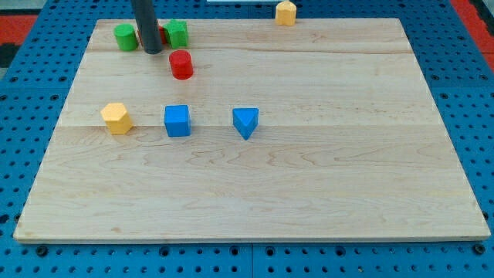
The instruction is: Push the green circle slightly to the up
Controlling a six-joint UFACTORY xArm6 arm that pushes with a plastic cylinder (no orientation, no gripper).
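The green circle [125, 36] sits near the board's top left corner. My tip [151, 49] stands just to its right, close beside it, between it and a green block [177, 32] of unclear shape. A small bit of a red block [163, 33] shows behind the rod. A red cylinder [181, 65] lies just below and right of my tip.
A yellow block [116, 118], a blue cube [177, 120] and a blue triangle [245, 122] line up across the board's middle left. Another yellow block [285, 12] sits at the top edge. The wooden board [324, 177] lies on a blue pegboard.
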